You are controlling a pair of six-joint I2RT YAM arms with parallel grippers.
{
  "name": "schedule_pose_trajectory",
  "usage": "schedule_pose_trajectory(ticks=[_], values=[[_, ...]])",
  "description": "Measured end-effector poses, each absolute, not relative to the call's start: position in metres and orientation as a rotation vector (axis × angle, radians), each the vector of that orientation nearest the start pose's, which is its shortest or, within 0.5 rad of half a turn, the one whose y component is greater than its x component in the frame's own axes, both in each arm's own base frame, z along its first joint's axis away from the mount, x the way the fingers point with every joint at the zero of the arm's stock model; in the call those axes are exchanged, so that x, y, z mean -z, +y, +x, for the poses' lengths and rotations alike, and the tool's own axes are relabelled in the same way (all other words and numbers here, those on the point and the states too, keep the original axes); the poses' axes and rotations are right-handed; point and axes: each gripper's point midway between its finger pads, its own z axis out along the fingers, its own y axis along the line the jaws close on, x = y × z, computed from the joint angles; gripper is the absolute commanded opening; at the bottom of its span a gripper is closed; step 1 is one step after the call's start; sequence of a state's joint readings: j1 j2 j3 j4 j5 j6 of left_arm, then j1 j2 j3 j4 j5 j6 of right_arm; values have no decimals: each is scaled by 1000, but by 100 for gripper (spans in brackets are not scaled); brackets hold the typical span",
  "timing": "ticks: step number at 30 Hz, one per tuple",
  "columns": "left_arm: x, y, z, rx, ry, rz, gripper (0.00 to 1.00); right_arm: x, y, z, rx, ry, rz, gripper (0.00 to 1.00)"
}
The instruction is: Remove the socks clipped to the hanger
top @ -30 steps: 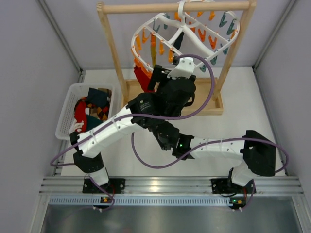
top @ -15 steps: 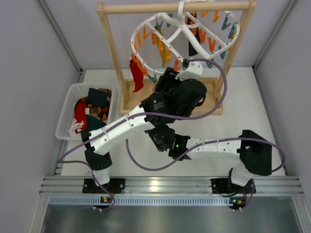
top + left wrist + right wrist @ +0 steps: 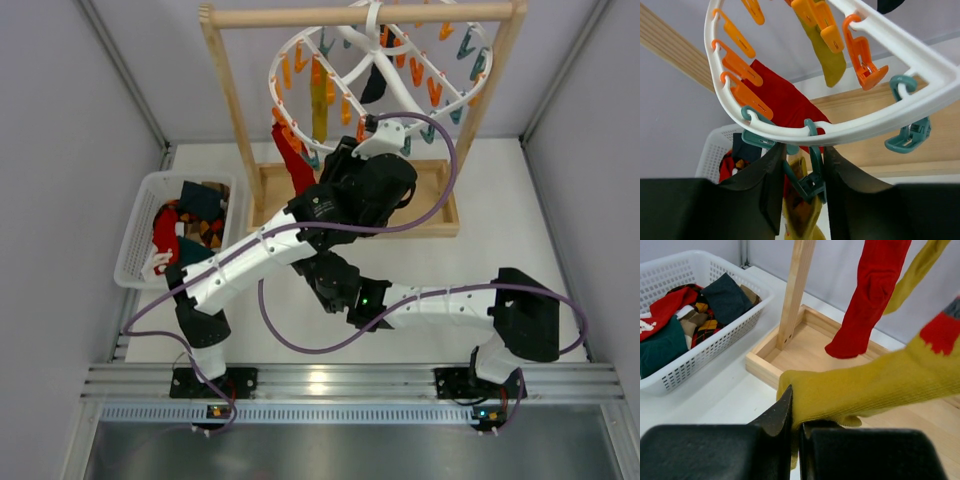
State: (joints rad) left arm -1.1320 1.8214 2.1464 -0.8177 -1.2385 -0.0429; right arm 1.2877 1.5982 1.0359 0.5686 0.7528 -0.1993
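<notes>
Overhead, the light, free-swinging hanger hangs from the wooden rack; the left gripper, closing, straddles a teal clip best squeezed; the right gripper pinches the limp yellow sock.

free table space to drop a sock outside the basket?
Bare tabletop right of the wooden rack, and a strip between the white basket and the rack's base tray. Centre is crowded: both arms overlap under the hanger; the basket is already full of socks.
</notes>
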Motion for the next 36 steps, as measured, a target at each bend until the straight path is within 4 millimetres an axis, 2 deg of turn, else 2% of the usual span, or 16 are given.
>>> schedule_pose_trajectory(ticks=[5,8,9,12,16,18,19,23,29,30,33,36], values=[[-406,-284,322,-410,1731,222,20,-258,411,249,-276,1467,-568,0],[-406,-284,322,-402,1732,223,20,-254,409,248,-283,1472,-569,0],[-406,-284,322,-401,1732,223,20,-251,406,247,-283,1477,-570,0],[-407,-284,322,-390,1735,223,7,-237,393,243,-282,1498,-575,0],[-408,-284,323,-361,1740,216,6,-220,375,235,-285,1526,-577,0],[-408,-284,323,-347,1745,216,13,-215,368,232,-288,1534,-577,0],[-408,-284,323,-340,1747,217,30,-213,364,230,-294,1538,-571,0],[-407,-285,321,-285,1762,232,57,-207,348,224,-324,1553,-550,0],[-415,-284,310,-151,1775,249,83,-195,330,215,-373,1586,-515,0],[-416,-281,307,-132,1776,253,98,-192,328,213,-385,1594,-512,0],[-420,-265,294,-76,1779,242,98,-188,325,212,-431,1614,-504,0],[-424,-232,275,-22,1775,217,98,-183,326,212,-487,1641,-521,0]])
